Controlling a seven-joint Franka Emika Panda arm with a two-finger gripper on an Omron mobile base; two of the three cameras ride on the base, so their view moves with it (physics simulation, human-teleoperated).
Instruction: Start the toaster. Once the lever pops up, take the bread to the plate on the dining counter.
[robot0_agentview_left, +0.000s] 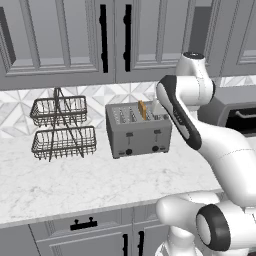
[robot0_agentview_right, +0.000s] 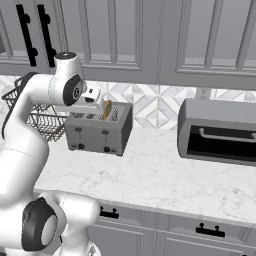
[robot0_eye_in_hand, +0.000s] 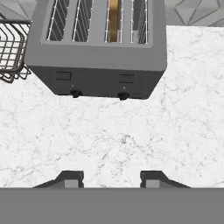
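golden-tan bread (robot0_eye_in_hand: 113, 19) stands in the toaster (robot0_eye_in_hand: 98, 65) at the frame's top, well above the gripper (robot0_eye_in_hand: 111, 179), whose parted fingers hold nothing over the marble worktop (robot0_eye_in_hand: 131, 135).

No readable text, labels or numbers anywhere. Blank front on toaster (robot0_eye_in_hand: 98, 65). Same for toaster oven (robot0_agentview_right: 218, 131).

White arm bent at elbow, wrist reaching forward; tool (robot0_eye_in_hand: 111, 178) pointing down, jaws parted, holding nothing, hovering above tabletop (robot0_eye_in_hand: 131, 135).
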